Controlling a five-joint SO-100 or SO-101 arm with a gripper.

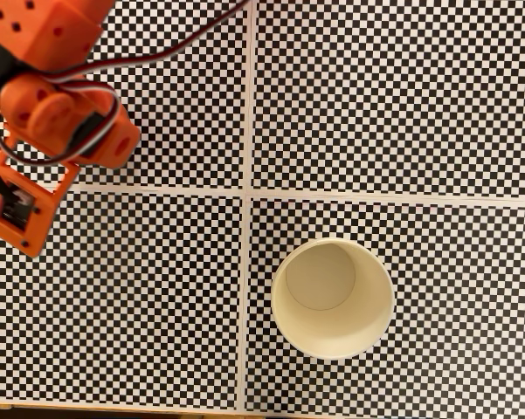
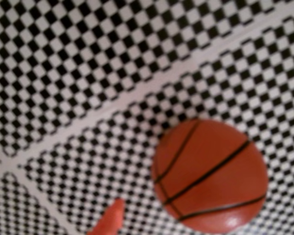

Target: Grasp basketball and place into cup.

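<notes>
Wrist view: nearest the lens I see a single orange fingertip (image 2: pixel 110 220) rising from the bottom edge, just left of the basketball (image 2: pixel 209 175). The other finger is out of frame, so I cannot tell whether the pincer stands apart or together; it is not closed on the ball. The basketball rests on the checkered mat (image 2: pixel 88 73) in the lower right of this view, close under the camera, apart from the fingertip. I judge that the camera looks steeply down because the wrist is lined up for a descent onto the ball. Beyond the ball, pale seam lines (image 2: pixel 137 98) cross the mat.

In the fixed view, the orange arm (image 1: pixel 44 113) occupies the upper left corner, its cables looping over the joints. The cup (image 1: pixel 333 298) stands upright, mouth open and empty, in the lower right quadrant of the mat, well apart from the arm. I judge its open, upright position suits a drop from above. The grasp is not yet made.
</notes>
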